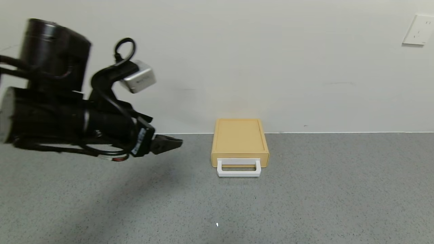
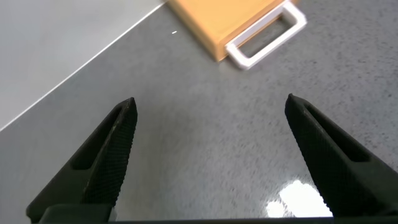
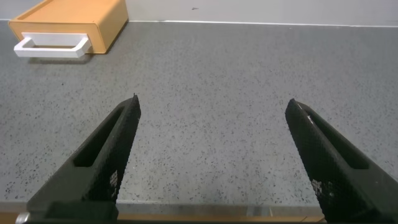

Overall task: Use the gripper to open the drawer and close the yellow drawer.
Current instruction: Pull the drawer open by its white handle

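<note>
- Small flat pale-yellow plastic drawer box (image 1: 240, 140) sits on the speckled grey desk (image 1: 305, 196), back edge against the white wall (image 1: 237, 51), roughly centre of the head view.
- Its white rectangular loop handle (image 1: 238, 168) faces us; the drawer front looks flush with the box, so we judge it not yet pulled out, though the gap is too small to be sure.
- Left claw (image 1: 169, 143), black with cables on a black-and-silver arm, hangs above the desk, well to the left of the box and apart from it; nothing touches the handle.
- In the left wrist view the left claw (image 2: 208, 162) is spread wide and empty, with the box (image 2: 217, 18) and handle (image 2: 266, 36) ahead of it.
- Right claw (image 3: 211, 162) shows only in its own wrist view: spread wide, empty, low over bare desk, box (image 3: 68, 22) far off to one side; we take it as parked.
- Progress as we read it: nothing done. Open step and close step both remain.
- Next need, in our judgement: left claw travels to the handle, hooks or pinches the loop, pulls toward us, then pushes back.
- White wall socket (image 1: 418, 29) up on the right, not relevant.
</note>
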Robot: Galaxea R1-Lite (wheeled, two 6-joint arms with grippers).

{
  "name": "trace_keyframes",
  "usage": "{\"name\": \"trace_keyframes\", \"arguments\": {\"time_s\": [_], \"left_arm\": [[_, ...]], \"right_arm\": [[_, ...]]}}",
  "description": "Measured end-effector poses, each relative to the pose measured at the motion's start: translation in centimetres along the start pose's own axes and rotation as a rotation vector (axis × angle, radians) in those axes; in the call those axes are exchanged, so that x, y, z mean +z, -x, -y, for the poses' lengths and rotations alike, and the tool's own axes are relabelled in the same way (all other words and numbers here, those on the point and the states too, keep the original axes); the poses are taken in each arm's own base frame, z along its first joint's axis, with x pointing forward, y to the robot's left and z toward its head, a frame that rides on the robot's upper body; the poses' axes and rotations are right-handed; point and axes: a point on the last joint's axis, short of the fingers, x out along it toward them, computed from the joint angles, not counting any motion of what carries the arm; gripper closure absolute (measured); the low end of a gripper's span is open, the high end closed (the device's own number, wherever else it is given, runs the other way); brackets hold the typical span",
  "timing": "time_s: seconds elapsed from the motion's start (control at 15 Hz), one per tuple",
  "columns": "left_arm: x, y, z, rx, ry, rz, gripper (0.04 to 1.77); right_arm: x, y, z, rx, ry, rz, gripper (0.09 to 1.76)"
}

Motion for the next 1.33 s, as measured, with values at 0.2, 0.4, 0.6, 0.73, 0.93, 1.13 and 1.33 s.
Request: {"name": "trace_keyframes", "arguments": {"time_s": [0.2,0.4,0.6,0.73,0.93,1.13,1.33], "left_arm": [[2.4,-6.1,3.1,-0.132,-0.078,-0.101,0.09],[3.0,-11.3,6.5,-0.220,-0.149,-0.176,0.09],[2.6,-15.5,9.1,-0.274,-0.187,-0.229,0.09],[1.9,-17.6,9.9,-0.295,-0.194,-0.258,0.09],[0.9,-19.6,10.5,-0.306,-0.195,-0.298,0.09],[-0.2,-20.9,10.5,-0.309,-0.189,-0.339,0.09],[-1.0,-21.9,10.0,-0.303,-0.178,-0.365,0.09]], "right_arm": [[0.0,0.0,0.0,0.000,0.000,0.000,0.14],[0.0,0.0,0.0,0.000,0.000,0.000,0.14],[0.0,0.0,0.0,0.000,0.000,0.000,0.14],[0.0,0.0,0.0,0.000,0.000,0.000,0.14],[0.0,0.0,0.0,0.000,0.000,0.000,0.14],[0.0,0.0,0.0,0.000,0.000,0.000,0.14],[0.0,0.0,0.0,0.000,0.000,0.000,0.14]]}}
